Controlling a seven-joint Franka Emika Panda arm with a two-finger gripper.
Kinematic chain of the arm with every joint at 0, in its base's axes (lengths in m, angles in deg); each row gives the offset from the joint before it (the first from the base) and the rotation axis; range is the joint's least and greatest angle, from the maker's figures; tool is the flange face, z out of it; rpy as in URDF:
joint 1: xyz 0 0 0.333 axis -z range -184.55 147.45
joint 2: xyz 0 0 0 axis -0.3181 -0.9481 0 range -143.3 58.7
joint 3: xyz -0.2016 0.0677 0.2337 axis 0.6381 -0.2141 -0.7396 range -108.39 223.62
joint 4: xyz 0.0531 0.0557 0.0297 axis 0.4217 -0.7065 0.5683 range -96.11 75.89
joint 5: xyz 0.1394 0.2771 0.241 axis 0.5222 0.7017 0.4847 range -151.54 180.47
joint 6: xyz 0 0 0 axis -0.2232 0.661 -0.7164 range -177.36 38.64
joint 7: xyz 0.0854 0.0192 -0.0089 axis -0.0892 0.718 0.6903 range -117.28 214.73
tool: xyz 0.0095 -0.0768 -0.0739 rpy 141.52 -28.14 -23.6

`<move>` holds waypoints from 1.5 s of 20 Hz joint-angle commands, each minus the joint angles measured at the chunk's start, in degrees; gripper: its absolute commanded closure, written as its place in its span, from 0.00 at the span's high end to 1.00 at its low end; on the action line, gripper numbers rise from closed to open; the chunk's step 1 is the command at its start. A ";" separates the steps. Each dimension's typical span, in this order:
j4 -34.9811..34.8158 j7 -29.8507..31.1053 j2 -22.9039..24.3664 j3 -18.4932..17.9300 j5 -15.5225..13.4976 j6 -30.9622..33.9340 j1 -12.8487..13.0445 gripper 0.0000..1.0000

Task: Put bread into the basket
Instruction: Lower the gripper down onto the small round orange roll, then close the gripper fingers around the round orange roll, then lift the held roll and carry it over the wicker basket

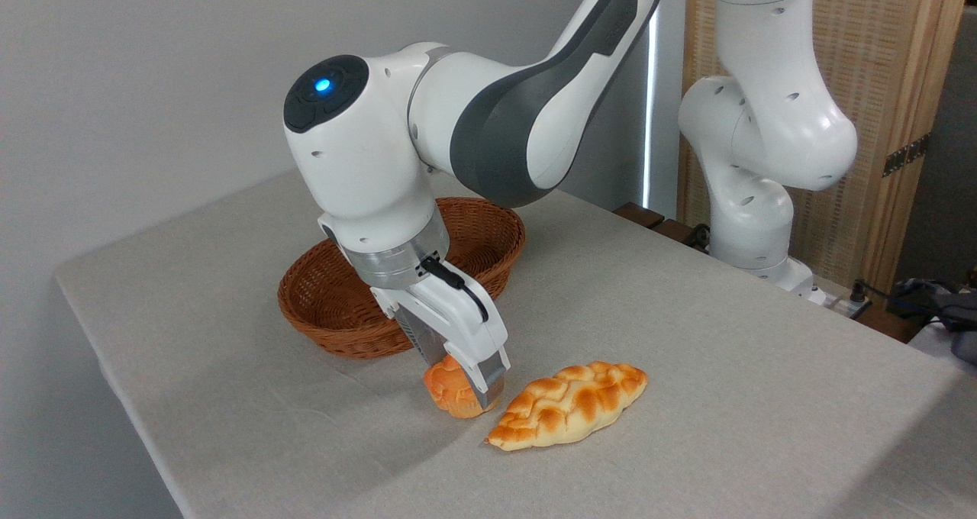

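Tool (pixel 458 385) set around bread (pixel 450 389) on counter (pixel 687 366), beside basket (pixel 336 305). Likely light, soft, compressible: grip gently across the sides, above ridged base.

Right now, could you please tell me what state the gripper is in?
Gripper: down at the table, its fingers set around the small bread; whether they are clamped shut on it cannot be told.

view: single fixed camera | position: raised, off the table's (pixel 687 366) near corner | facing: obliquely downward across the tabletop toward a grey wall (pixel 137 84) and a wooden screen (pixel 893 84) | range: close, arm (pixel 488 122) fills the upper middle, its top cropped | coverage: table's far and left edges visible, right side cut off | shared views: none
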 commanded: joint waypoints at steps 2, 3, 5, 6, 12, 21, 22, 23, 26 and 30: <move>-1.29 -0.12 -0.06 1.01 -0.38 -0.86 0.23 1.00; -1.29 -0.03 -0.06 1.01 -0.47 -0.86 0.23 1.00; -1.29 -0.30 -0.15 1.01 -0.47 -0.86 0.23 1.00; -1.29 -0.47 -0.15 1.01 -0.47 -0.86 0.23 0.94; -1.29 -2.84 -0.15 1.01 -0.38 -0.86 0.05 0.24; -1.29 -2.93 -0.15 1.01 -0.38 -0.86 0.05 0.16; -1.29 -2.93 -0.15 1.01 -0.38 -0.86 0.05 0.17; -1.29 -2.93 -0.15 1.01 -0.38 -0.86 0.05 0.17; -1.29 -2.93 -0.06 0.93 -0.47 -0.86 0.05 0.17; -0.85 -3.11 0.64 0.31 -0.47 -0.86 -0.12 0.19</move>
